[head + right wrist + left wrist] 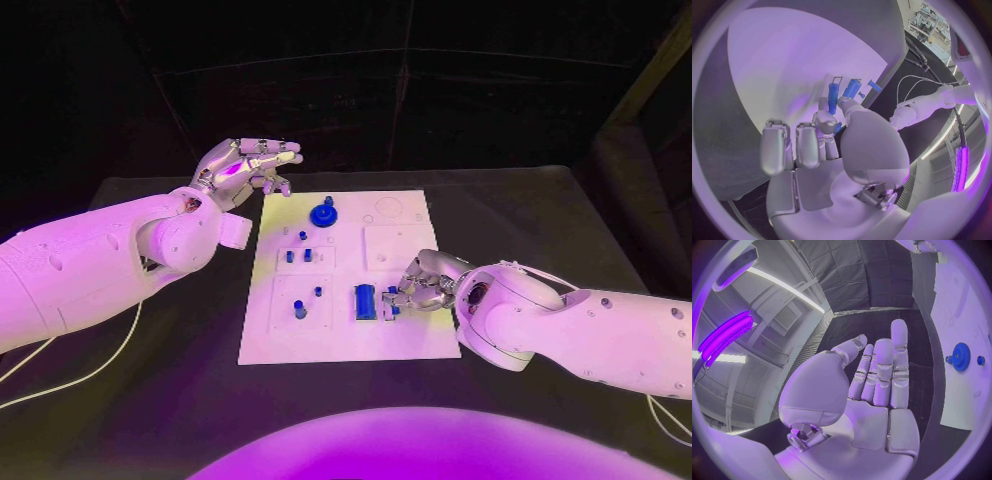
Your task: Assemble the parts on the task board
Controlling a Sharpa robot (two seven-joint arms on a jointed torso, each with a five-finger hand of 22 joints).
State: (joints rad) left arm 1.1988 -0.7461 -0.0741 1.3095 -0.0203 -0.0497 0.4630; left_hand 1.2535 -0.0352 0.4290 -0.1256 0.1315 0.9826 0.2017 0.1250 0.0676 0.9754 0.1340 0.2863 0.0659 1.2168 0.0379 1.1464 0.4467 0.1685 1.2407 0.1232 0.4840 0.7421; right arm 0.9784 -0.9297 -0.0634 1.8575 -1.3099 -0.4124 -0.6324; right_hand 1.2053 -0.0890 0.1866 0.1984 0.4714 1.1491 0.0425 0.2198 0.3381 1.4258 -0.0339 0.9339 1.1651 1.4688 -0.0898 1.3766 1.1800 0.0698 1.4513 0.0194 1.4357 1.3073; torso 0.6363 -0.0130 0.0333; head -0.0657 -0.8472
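White task board [404,340], blue gear [325,213], small blue parts [366,302] upright

You have a black table [173,400] under you, its far edge running across the head view in front of a dark backdrop [433,90] with thin seams across it. From the left wrist view you can see that backdrop as dark quilted panels [854,275]. Beside them a long strip light [786,287] runs along the ceiling, and a glowing purple light bar [723,337] hangs near it. A thin white cable [72,375] trails over the table's near left corner.
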